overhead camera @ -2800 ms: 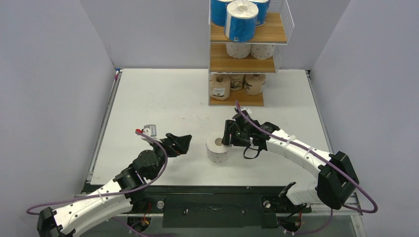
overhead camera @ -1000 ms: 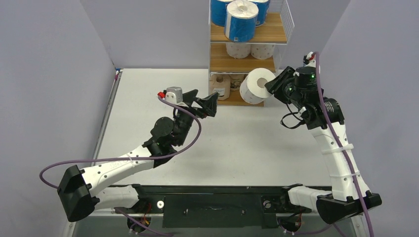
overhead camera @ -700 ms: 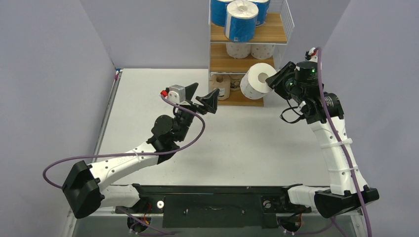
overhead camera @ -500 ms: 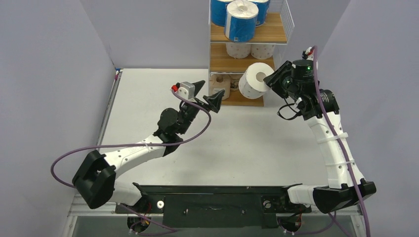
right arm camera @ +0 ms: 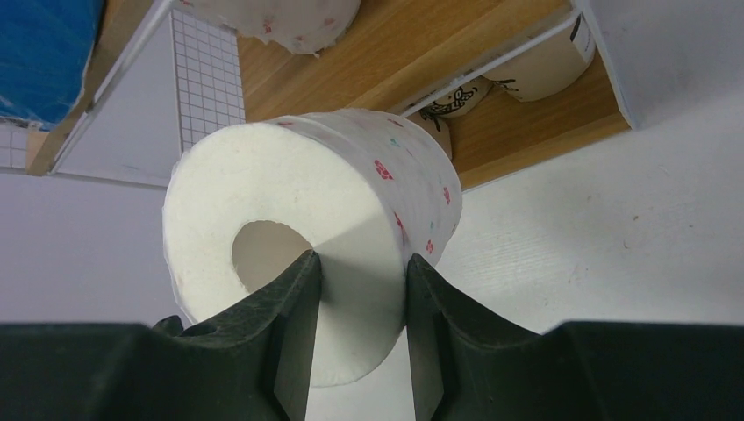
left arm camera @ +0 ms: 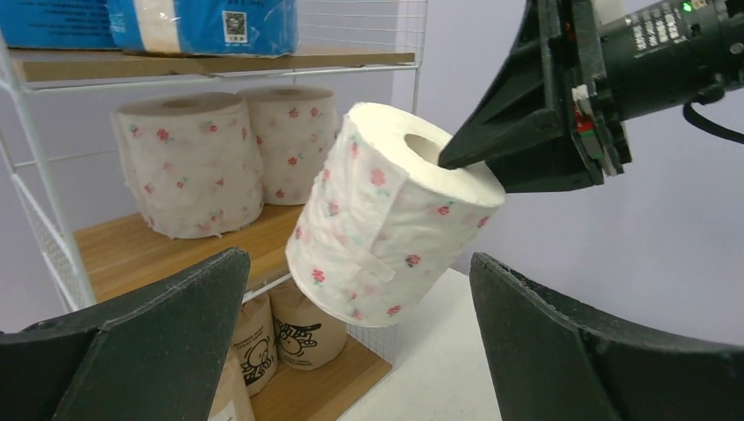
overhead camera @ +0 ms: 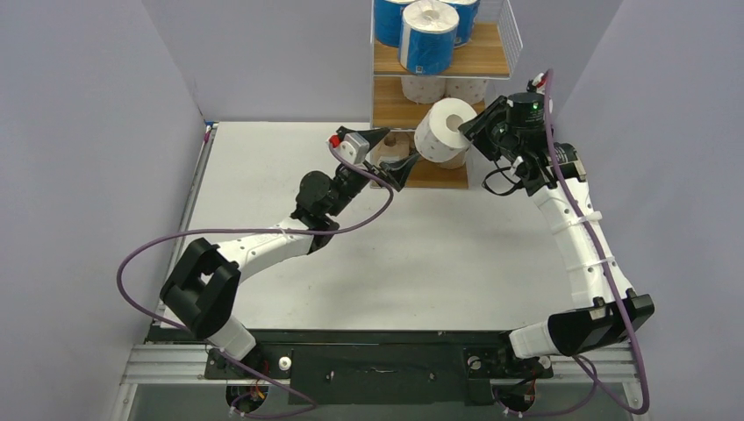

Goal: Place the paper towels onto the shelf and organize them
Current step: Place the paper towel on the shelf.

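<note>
Right wrist view: the right fingers (right arm camera: 294, 307) pinch the wall of the dotted roll (right arm camera: 289, 202), one inside its core, holding it aloft before the shelf (overhead camera: 395, 114), at its middle board. The left fingers (left arm camera: 158, 333) gape wide nearby on its left, not touching.

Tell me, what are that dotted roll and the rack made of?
Dotted roll: soft matte white paper, judging by its fuzzy, crinkled surface with printed pink flowers. Rack boards: light wood or wood-look laminate, grain lines visible. Rack sides: thin wire grid, probably white-coated metal.
</note>
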